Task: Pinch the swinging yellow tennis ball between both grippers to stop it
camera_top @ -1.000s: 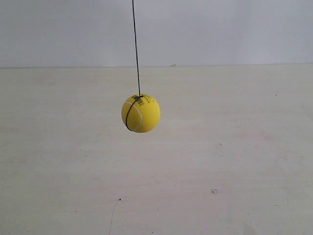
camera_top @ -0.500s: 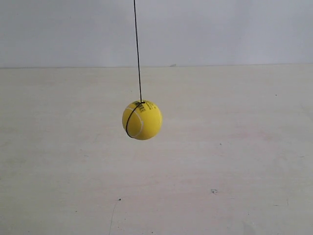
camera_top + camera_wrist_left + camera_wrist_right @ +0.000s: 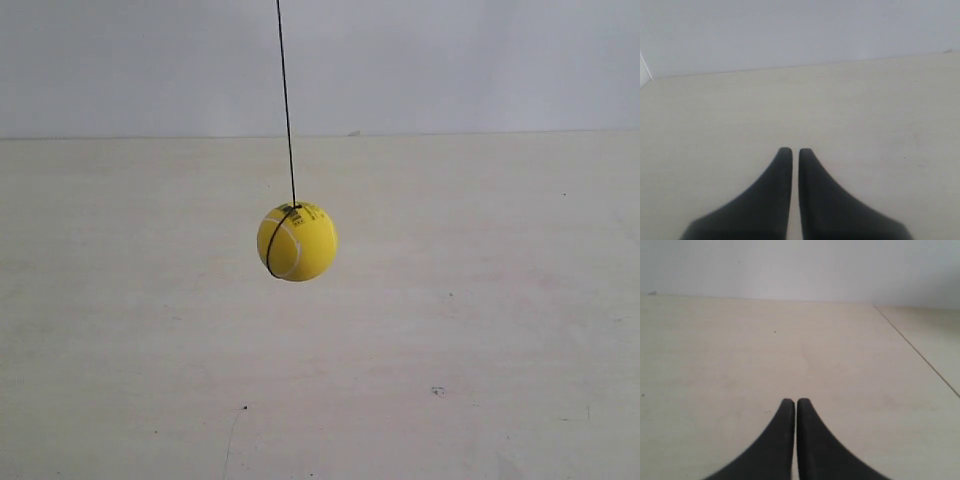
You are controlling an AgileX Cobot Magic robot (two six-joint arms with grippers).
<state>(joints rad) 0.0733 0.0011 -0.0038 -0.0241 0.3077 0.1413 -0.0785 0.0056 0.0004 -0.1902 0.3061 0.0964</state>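
Yellow tennis ball is hanging over the worktop; left gripper and right gripper are both sitting pressed together.

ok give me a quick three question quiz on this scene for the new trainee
1. True or false: the ball is resting on the table.
2. The left pincer and the right pincer are both: A) wide open, B) shut on the ball, C) shut or nearly so, holding nothing.
3. Fill in: the ball hangs from a thin black ____.

Key:
1. False: it hangs in the air above the table.
2. C: neither wrist view shows the ball at all.
3. string
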